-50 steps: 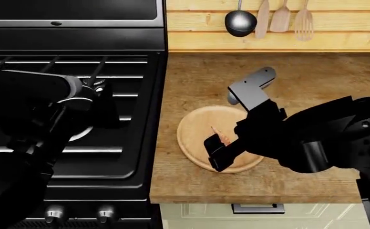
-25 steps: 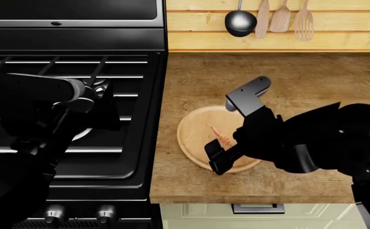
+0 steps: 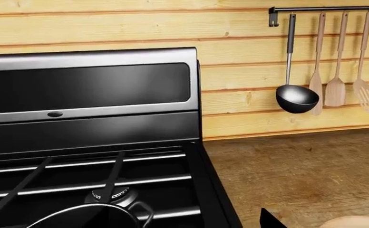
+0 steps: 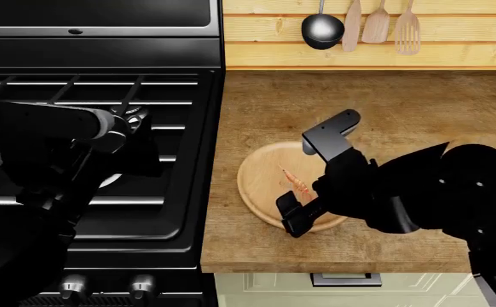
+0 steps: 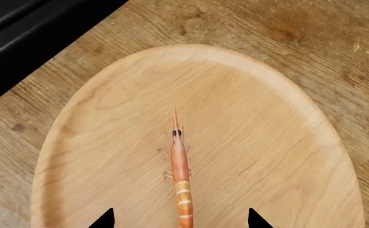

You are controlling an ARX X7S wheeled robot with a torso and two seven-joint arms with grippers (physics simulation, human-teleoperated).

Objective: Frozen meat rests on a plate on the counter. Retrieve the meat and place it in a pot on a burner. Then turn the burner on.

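Note:
The meat [image 5: 180,166], a thin orange-red shrimp, lies on the round tan wooden plate [image 5: 267,142] on the brown counter [image 4: 385,102]. In the head view the meat [image 4: 295,179] shows on the plate [image 4: 261,185] beside my right gripper [image 4: 308,182]. That gripper [image 5: 179,219] is open just above the plate, with the shrimp's tail end between its two black fingertips [image 5: 105,219]. The black pot's shiny rim [image 3: 76,214] shows on the stove grate, with a burner [image 3: 111,194] behind it. My left gripper [image 4: 137,137] hovers over the stove; its jaws are open.
A ladle [image 4: 322,29] and wooden utensils [image 4: 376,25] hang on the plank wall behind the counter. The black stove [image 4: 171,192] borders the counter on the left, with knobs [image 4: 141,284] along its front. The stove's back panel [image 3: 89,90] rises behind the grates.
My right gripper has come down and slightly left over the plate, so the shrimp now lies between its fingers. The left arm has hardly moved.

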